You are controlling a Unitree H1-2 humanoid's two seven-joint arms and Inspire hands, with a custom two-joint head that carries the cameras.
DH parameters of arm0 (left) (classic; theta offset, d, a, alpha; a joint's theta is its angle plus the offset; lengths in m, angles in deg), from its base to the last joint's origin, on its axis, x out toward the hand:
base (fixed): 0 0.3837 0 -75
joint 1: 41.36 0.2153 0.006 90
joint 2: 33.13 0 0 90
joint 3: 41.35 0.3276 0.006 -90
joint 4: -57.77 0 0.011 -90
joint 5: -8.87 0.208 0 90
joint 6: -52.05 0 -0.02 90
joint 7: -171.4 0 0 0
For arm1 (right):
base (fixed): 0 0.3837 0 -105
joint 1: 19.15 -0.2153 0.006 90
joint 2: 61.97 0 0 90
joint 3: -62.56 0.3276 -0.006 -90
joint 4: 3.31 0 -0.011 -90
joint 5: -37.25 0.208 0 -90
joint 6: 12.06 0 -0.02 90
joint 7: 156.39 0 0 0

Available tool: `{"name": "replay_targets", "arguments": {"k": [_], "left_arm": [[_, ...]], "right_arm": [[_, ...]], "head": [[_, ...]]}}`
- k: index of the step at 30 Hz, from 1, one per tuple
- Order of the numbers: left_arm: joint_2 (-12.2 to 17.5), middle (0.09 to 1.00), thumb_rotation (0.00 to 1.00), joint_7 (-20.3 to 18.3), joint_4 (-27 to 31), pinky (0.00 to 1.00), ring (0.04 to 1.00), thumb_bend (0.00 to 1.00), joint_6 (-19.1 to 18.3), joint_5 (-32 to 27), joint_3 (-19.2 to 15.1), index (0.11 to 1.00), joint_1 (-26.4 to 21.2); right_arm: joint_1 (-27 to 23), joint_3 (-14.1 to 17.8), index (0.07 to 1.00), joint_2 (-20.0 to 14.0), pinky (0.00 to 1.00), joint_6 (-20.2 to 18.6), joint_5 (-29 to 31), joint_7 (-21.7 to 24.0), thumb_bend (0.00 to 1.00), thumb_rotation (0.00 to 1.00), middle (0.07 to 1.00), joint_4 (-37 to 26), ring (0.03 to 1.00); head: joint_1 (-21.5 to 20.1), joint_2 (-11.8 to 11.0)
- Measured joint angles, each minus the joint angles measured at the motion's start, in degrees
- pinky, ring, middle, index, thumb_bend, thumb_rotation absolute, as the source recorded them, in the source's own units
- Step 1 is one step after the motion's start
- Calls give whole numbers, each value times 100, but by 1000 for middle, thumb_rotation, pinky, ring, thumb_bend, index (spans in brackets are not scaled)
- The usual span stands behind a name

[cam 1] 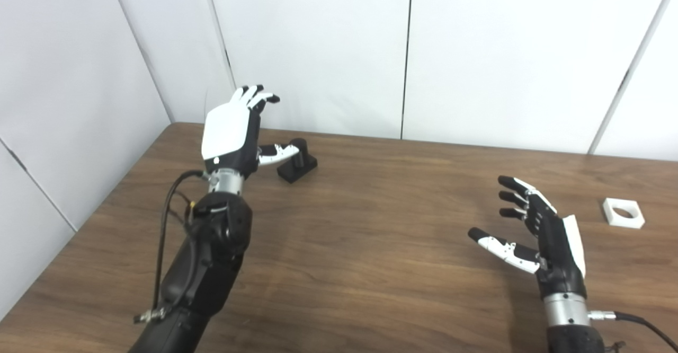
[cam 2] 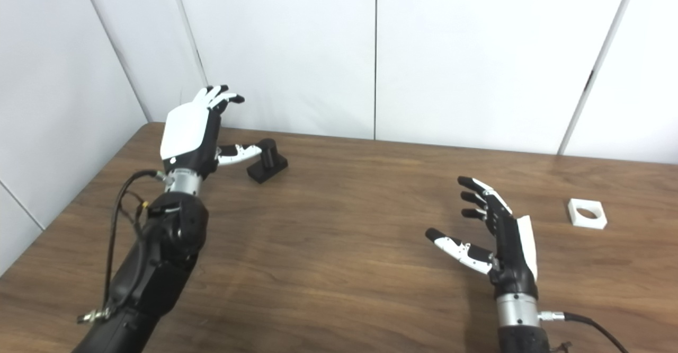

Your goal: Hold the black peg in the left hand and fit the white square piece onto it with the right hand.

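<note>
The black peg (cam 1: 297,159), a short cylinder on an oblong black base, stands on the wooden table (cam 1: 371,247) at the far left. My left hand (cam 1: 233,133) hovers just left of it, open, fingers raised and thumb reaching toward the peg without gripping it. The white square piece (cam 1: 623,213), with a round hole, lies flat at the far right of the table. My right hand (cam 1: 535,236) is open with fingers spread, held above the table to the left of the white piece and apart from it.
White wall panels (cam 1: 318,51) close off the table at the back and on the left. Cables run along my left forearm (cam 1: 206,257) and out of my right wrist (cam 1: 625,318).
</note>
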Motion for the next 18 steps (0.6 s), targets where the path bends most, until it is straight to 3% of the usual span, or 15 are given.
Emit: {"name": "replay_targets", "arguments": {"k": [7, 14, 18], "left_arm": [[94, 1000, 576, -533, -355, 1000, 1000, 878, -534, 148, 240, 723, -263], [133, 1000, 670, -942, -607, 1000, 1000, 901, -832, 99, 389, 699, -459], [132, 1000, 669, -1204, -735, 1000, 1000, 912, -942, 69, 419, 696, -530]], "right_arm": [[27, 20, 776, -1, 676, -9, -19, -1, 639, 119, 835, -43, 793], [30, 20, 775, 1, 685, -27, -51, -2, 643, 143, 840, -58, 801], [47, 23, 774, 2, 683, -101, -48, 2, 640, 126, 838, -89, 793]], "head": [[-44, 9], [-88, 26], [-105, 26]]}}
